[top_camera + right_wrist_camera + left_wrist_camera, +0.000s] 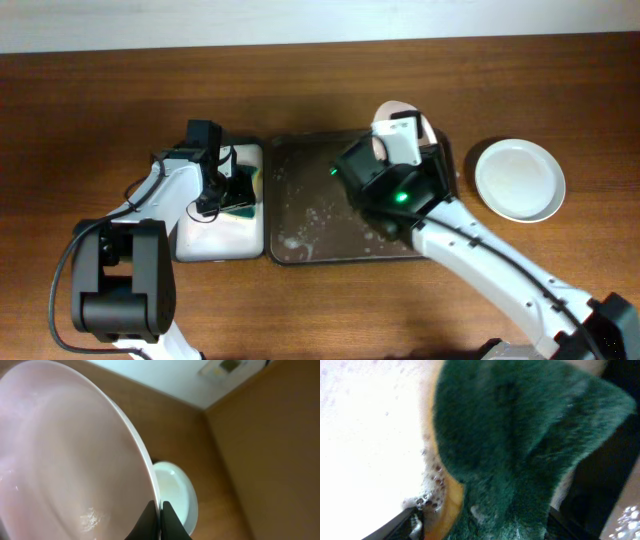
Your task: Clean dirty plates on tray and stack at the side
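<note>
Your right gripper [160,516] is clamped on the rim of the pinkish plate [65,460], one finger on each face. From the right wrist you see the plate tilted up on edge, its pink hollow smooth with a wet glint low down. From overhead, your right gripper [401,133] holds this plate [385,110] over the 1 o'clock corner of the dark brown tray [300,170].

At 3 o'clock from that tray, apart from it on the wooden table [100,100], a pale plate [518,180] rests flat. The right wrist view shows the same pale plate [175,490] just past the held rim. The tray's floor carries soapy foam [310,215] towards its 8 o'clock side.

Your left gripper [480,527] is closed on the green sponge [520,435], which fills the space between both fingers and bulges upward, its yellow layer edged with suds [427,495]. From overhead, your left gripper [232,190] sits over the small white-lined tray [215,240], which lies just beside the brown tray at its 9 o'clock.
</note>
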